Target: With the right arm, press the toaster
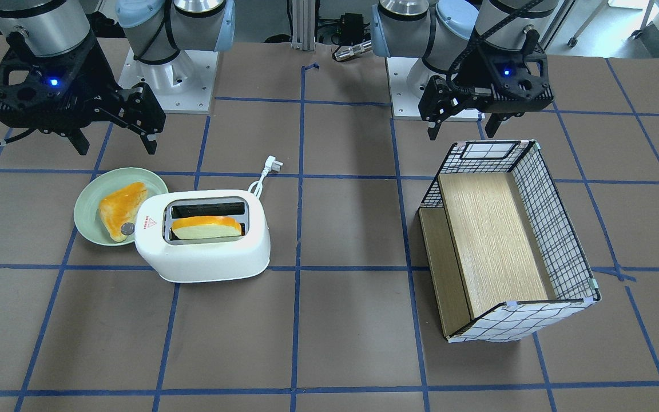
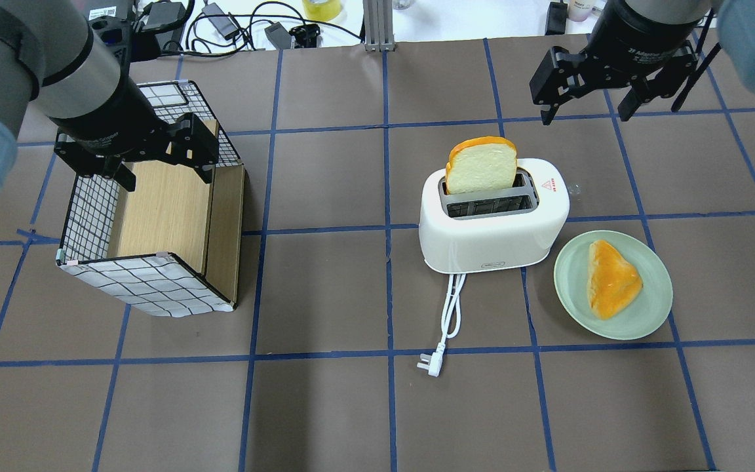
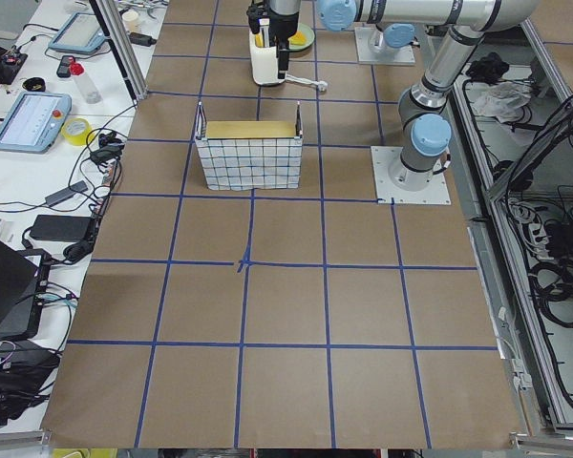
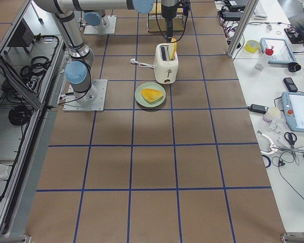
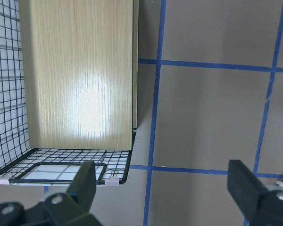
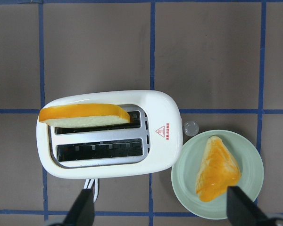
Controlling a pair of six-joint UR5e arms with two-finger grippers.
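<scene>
Right fingers (image 6: pixel 82 209), spread wide and empty, hang above the white toaster (image 6: pixel 161 159), which sits on the bench (image 6: pixel 99 47) below them, likely lining up the press. Their wrist view shows the grey knob (image 6: pixel 191 127) plainly; the overhead view shows the bread slice (image 2: pixel 482 167) standing high. Left fingers (image 5: pixel 85 181) open, empty.

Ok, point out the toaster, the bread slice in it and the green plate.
toaster (image 2: pixel 492 246), overhead exterior view, white side wall
bread slice (image 2: pixel 481 169), overhead exterior view, pale cut face
green plate (image 2: pixel 658 288), overhead exterior view, bare rim
</scene>
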